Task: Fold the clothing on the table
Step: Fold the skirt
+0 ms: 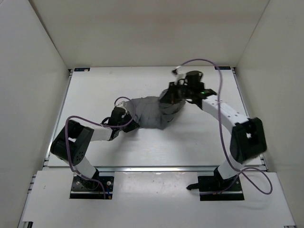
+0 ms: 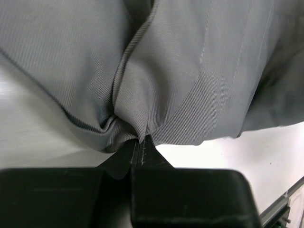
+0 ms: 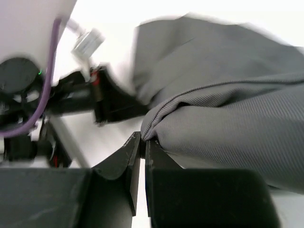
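clothing (image 1: 151, 113): dark grey and heavily creased. It lies bunched about the middle of the counter (image 1: 190, 142), running from a near-left end to a far-right end, and I have a hold at each end.
left tool (image 2: 140, 142): the jaws are closed tight on a gathered pinch of cloth at the near-left end, and creases fan out from the tips.
right tool (image 3: 144, 137): the jaws are closed at the far-right end. A rolled edge of the cloth meets the tips, and I judge it pinched, though only thinly.
step in hand: I read this as a two-point hold, with the right end already lifted high and being carried while the left stays low.
doing it well: I would keep the left tool low and still while the right carries its end over, with the cloth lightly taut between them so it hangs flat. Then I would lay it down edge to edge.
caution: I would go slowly on the right, where the bite looks shallow and could slip.
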Motion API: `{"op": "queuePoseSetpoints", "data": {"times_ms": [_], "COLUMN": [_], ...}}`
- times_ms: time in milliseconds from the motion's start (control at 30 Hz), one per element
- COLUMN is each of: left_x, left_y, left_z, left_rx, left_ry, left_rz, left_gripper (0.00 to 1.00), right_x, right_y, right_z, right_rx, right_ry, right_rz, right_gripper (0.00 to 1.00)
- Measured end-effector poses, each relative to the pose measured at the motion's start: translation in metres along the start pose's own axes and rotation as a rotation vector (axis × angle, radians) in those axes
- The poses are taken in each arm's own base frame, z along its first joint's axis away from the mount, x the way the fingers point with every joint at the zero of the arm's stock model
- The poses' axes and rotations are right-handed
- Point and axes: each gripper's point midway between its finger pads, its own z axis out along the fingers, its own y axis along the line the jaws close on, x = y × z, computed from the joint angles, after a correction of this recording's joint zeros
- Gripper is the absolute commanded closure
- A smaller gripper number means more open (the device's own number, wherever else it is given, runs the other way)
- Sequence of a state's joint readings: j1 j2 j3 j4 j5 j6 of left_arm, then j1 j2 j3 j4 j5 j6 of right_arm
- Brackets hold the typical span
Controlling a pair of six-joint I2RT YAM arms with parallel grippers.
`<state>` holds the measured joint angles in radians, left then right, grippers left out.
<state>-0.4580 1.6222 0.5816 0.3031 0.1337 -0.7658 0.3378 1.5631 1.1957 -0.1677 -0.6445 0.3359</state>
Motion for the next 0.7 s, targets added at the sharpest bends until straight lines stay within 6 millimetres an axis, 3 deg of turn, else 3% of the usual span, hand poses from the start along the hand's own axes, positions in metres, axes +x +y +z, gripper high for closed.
{"op": "queuePoseSetpoints", "data": {"times_ms": [133, 300, 433, 567, 633, 700], "left_x": [-0.001, 0.000, 0.002, 0.003, 0.004, 0.004], "left_y": [0.005, 0.005, 0.004, 0.006, 0.009, 0.012], "left_z": [-0.003, -0.004, -0.005, -0.008, -0.011, -0.016], "left_rx": [0.013, 0.029, 0.043, 0.052, 0.054, 0.059], "left_ry": [-0.019, -0.024, -0.025, -0.031, -0.030, -0.023], "left_rz": [-0.027, -0.038, -0.044, -0.056, -0.063, -0.078], "left_gripper": [1.00, 1.00, 1.00, 0.98, 0.80, 0.63], "right_x": [0.030, 0.084, 0.124, 0.133, 0.133, 0.134], "right_y": [0.049, 0.074, 0.077, 0.070, 0.069, 0.071], "right_z": [0.071, 0.130, 0.146, 0.146, 0.145, 0.143], "right_rx": [-0.167, -0.261, -0.285, -0.282, -0.294, -0.307], "right_ry": [0.184, 0.375, 0.483, 0.516, 0.522, 0.535], "right_rz": [-0.082, -0.124, -0.105, -0.076, -0.070, -0.069], "right_gripper": [1.00, 1.00, 0.99, 1.00, 0.94, 0.69]}}
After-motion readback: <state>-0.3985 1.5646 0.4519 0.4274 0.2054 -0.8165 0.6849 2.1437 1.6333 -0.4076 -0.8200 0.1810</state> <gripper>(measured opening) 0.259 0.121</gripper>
